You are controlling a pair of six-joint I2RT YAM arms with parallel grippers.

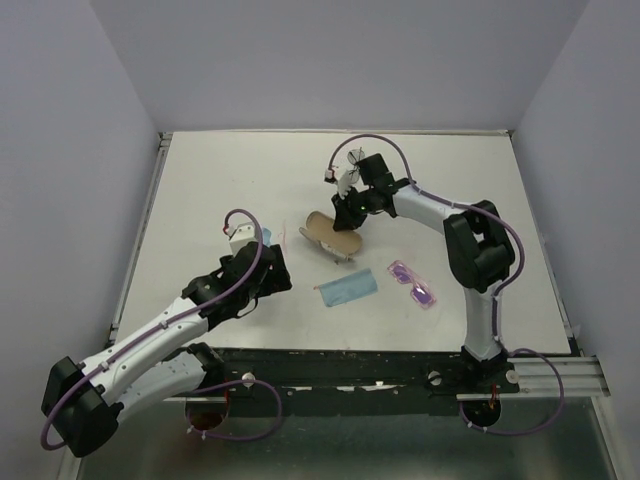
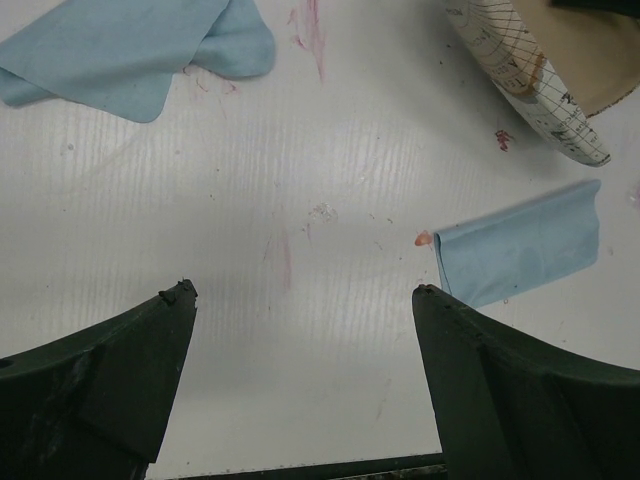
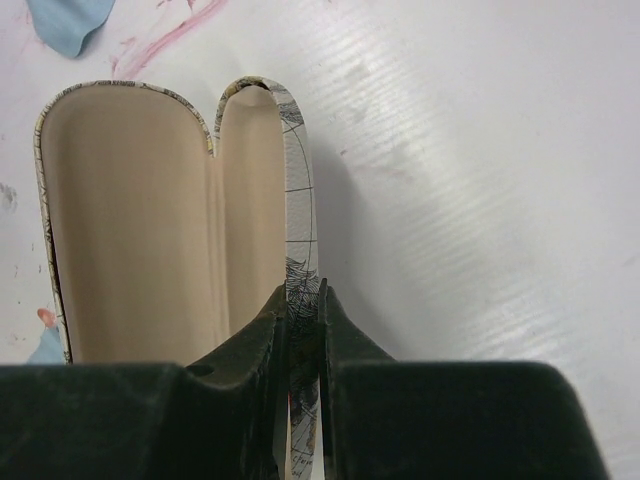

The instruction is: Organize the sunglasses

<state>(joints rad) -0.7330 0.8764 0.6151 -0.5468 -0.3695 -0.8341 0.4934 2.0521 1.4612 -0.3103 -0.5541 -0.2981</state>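
While our R claw (image 3: 303, 300) is pinched tight on the side wall of the open case (image 3: 130, 220), tan lining up, we see the sunglasses (image 1: 413, 284) flat on the table (image 1: 250, 170), just right of the blue cloth (image 1: 347, 290) & apart from the case. They're a small pair w/ translucent pink-purple lenses & frame. Our L claw (image 2: 305, 290) hangs spread wide over the table, nothing btwn its fingers.

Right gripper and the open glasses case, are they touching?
Touching. The right wrist view shows the right gripper clamped shut on the case, pinching its upright wall.
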